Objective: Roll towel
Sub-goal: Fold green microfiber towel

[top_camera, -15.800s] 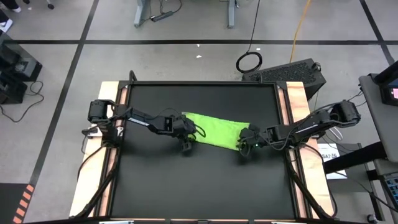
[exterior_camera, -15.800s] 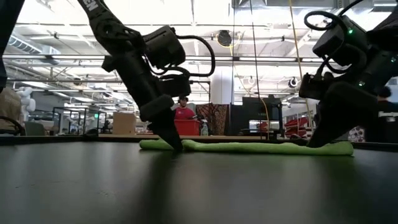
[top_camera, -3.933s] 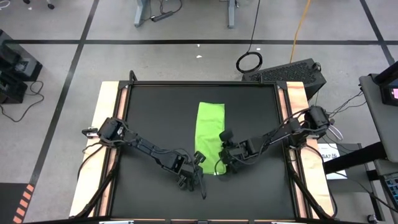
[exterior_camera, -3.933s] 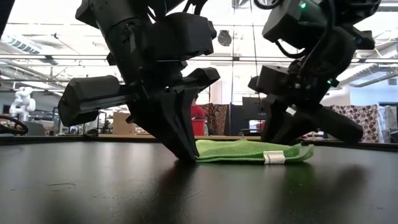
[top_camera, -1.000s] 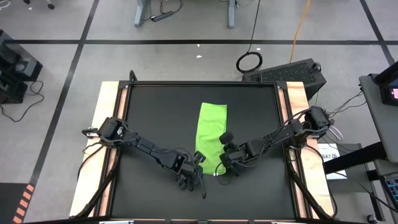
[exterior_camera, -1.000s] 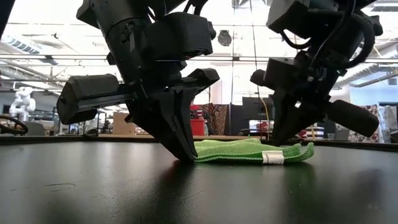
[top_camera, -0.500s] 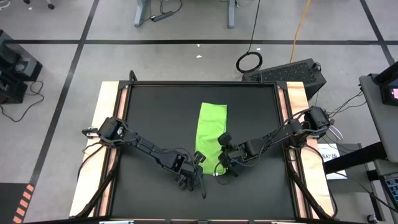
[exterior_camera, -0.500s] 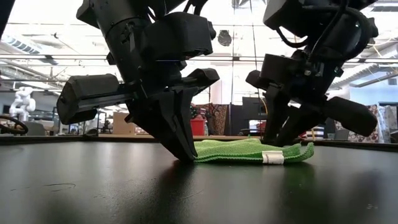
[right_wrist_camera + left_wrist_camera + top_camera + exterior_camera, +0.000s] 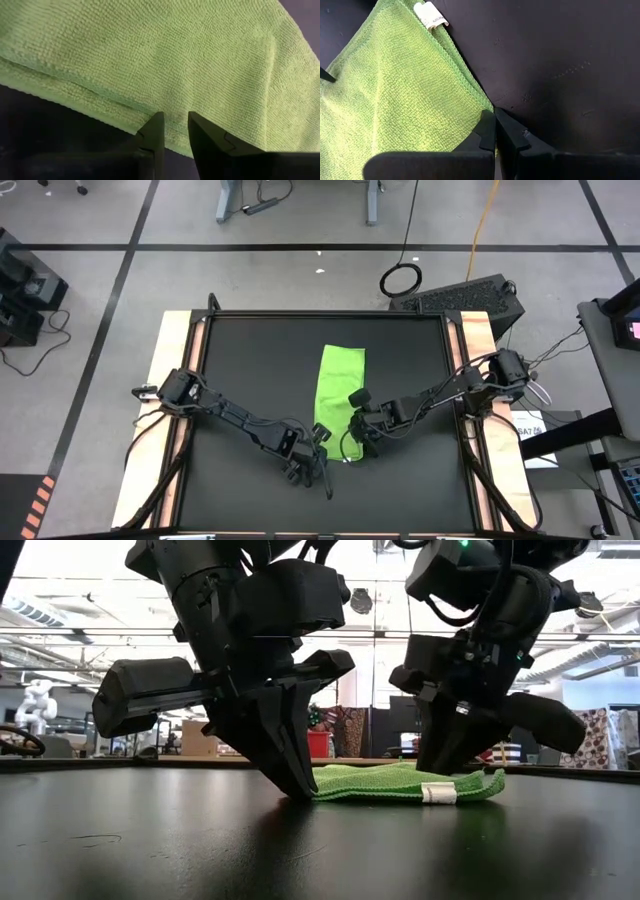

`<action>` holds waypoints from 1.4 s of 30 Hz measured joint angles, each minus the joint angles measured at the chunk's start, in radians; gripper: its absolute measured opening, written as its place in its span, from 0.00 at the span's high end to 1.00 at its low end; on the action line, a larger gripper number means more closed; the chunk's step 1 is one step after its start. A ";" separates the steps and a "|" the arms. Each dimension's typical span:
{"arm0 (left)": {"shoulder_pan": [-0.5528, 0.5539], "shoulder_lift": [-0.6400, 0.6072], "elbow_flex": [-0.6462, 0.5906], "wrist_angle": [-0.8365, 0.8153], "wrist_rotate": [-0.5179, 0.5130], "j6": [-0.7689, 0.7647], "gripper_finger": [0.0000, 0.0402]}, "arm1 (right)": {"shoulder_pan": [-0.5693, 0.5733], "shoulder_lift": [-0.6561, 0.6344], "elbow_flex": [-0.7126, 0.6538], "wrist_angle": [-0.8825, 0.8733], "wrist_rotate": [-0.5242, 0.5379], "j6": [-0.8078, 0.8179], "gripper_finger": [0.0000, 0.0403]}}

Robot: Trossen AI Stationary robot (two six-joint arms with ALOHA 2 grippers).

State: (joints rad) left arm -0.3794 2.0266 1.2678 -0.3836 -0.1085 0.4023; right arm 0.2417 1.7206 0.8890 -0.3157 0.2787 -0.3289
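While both grippers crowd towel [image 9: 338,395] — white tag [image 9: 431,794] shows.

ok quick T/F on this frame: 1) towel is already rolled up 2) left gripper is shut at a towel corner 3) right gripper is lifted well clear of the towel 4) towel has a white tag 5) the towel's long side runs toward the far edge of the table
1) The towel is already rolled up. False: it lies flat as a folded strip.
2) The left gripper is shut at a towel corner. True.
3) The right gripper is lifted well clear of the towel. False: its fingertips sit low at the towel's edge, slightly apart.
4) The towel has a white tag. True.
5) Its long side runs toward the table's far edge. True.
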 joint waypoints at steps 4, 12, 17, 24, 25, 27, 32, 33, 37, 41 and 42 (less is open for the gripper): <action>0.000 0.000 0.000 -0.001 0.000 0.000 0.99 | 0.000 0.000 0.000 0.000 -0.024 0.002 0.85; 0.000 0.000 0.001 -0.001 0.000 0.003 0.99 | 0.000 0.000 0.000 0.000 -0.023 0.002 0.98; 0.000 0.000 0.001 -0.001 0.000 -0.001 0.99 | 0.000 0.000 0.000 0.002 0.009 0.020 0.92; 0.000 0.000 0.001 -0.001 0.000 -0.001 0.99 | -0.025 0.000 0.000 0.007 -0.087 0.079 0.76; 0.000 0.000 0.001 -0.001 0.000 -0.001 0.99 | -0.031 0.000 0.000 0.007 -0.111 0.089 0.75; 0.000 0.000 0.001 -0.001 0.000 -0.001 0.99 | -0.045 0.006 0.000 0.011 -0.131 0.108 0.71; 0.000 0.000 0.002 -0.002 0.000 -0.002 0.99 | -0.066 0.009 0.001 0.012 -0.157 0.114 0.72; 0.000 0.000 0.002 -0.003 0.000 -0.003 0.99 | -0.066 0.009 0.001 0.013 -0.156 0.111 0.73; 0.000 0.000 0.002 -0.008 0.000 -0.003 0.99 | -0.066 0.010 0.001 0.010 -0.164 0.090 0.86; -0.001 0.000 0.003 -0.012 0.000 -0.003 0.99 | -0.066 0.010 0.001 0.008 -0.179 0.076 0.98; -0.001 0.000 0.003 -0.013 0.000 -0.003 0.99 | -0.066 0.010 0.001 0.008 -0.179 0.077 0.98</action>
State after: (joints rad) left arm -0.3801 2.0266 1.2705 -0.3966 -0.1085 0.3996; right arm 0.1760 1.7306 0.8902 -0.3080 0.0993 -0.2519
